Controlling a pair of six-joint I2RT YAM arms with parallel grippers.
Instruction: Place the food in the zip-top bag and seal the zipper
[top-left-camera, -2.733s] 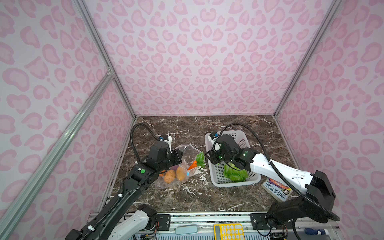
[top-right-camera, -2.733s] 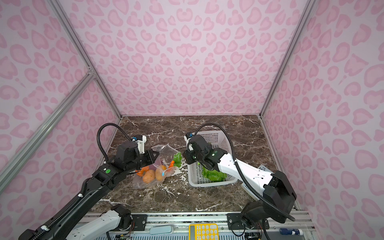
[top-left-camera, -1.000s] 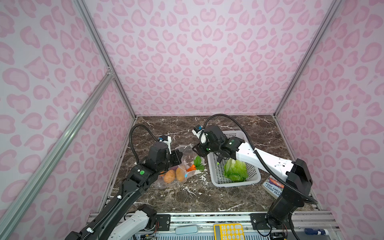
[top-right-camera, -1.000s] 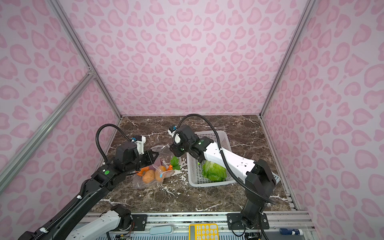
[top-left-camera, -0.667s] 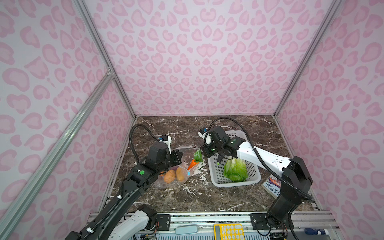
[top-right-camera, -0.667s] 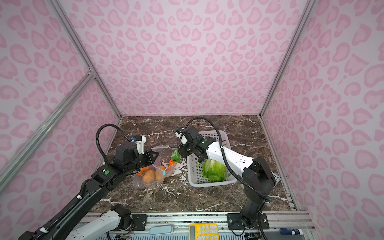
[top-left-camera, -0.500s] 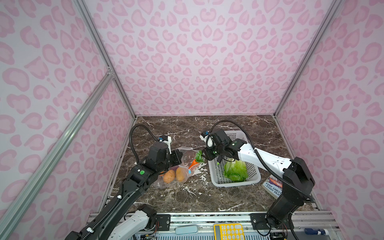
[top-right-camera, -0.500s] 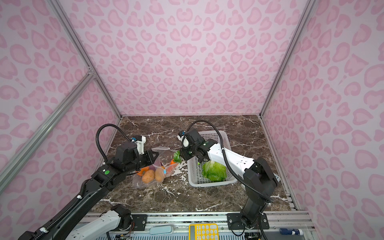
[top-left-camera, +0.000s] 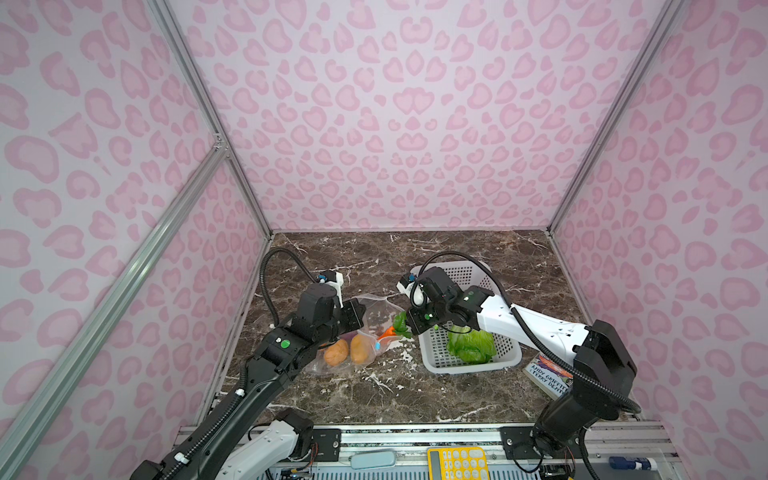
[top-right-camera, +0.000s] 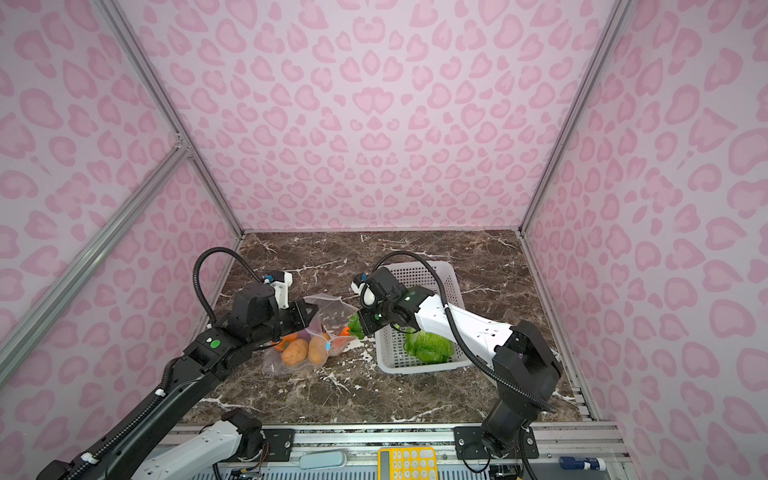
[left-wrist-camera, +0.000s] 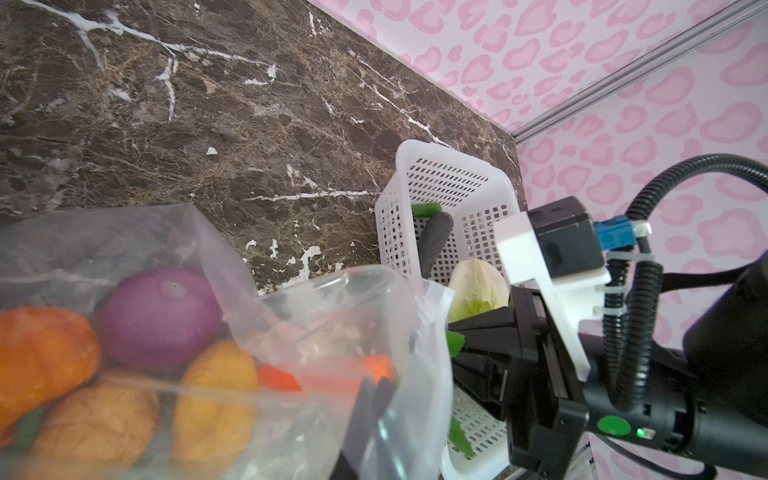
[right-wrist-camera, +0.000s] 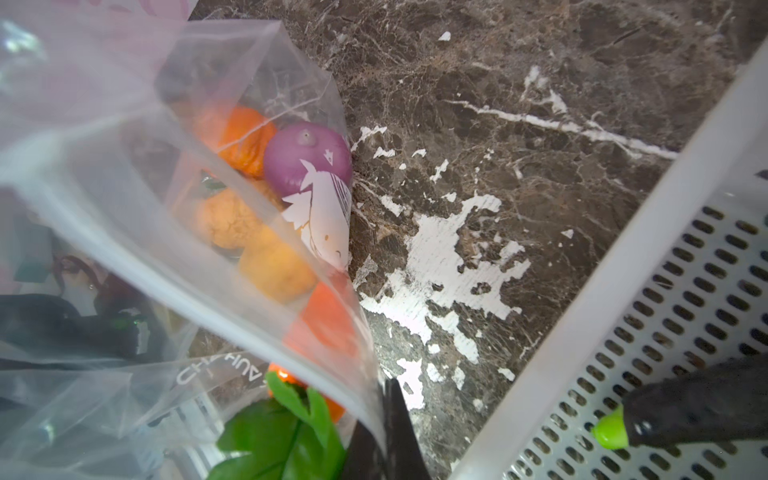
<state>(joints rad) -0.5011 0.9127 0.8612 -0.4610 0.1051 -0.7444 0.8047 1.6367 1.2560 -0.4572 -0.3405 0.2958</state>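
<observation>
The clear zip-top bag (top-left-camera: 368, 320) lies on the marble with its mouth held up. Inside it are two potatoes (top-left-camera: 336, 352), a purple onion (left-wrist-camera: 160, 316), a pumpkin (left-wrist-camera: 41, 353) and the carrot (top-left-camera: 388, 331), whose green leaves stick out of the mouth. My left gripper (top-left-camera: 360, 308) is shut on the mouth's left edge. My right gripper (right-wrist-camera: 390, 432) is shut on the opposite edge, at the end of the zipper (right-wrist-camera: 208, 316). A small blue tab (top-left-camera: 377, 344) shows on the strip. The cabbage (top-left-camera: 471, 345) lies in the white basket (top-left-camera: 469, 366).
The basket also holds a dark toy piece with a green tip (right-wrist-camera: 685, 411). A book (top-left-camera: 548, 374) lies right of the basket at the front. A yellow calculator (top-left-camera: 457, 463) sits on the front rail. Pink patterned walls close in three sides.
My right gripper has come down from above the basket's left rim, moved left to the bag's mouth and closed on its edge. The left gripper has stayed shut on the bag.
</observation>
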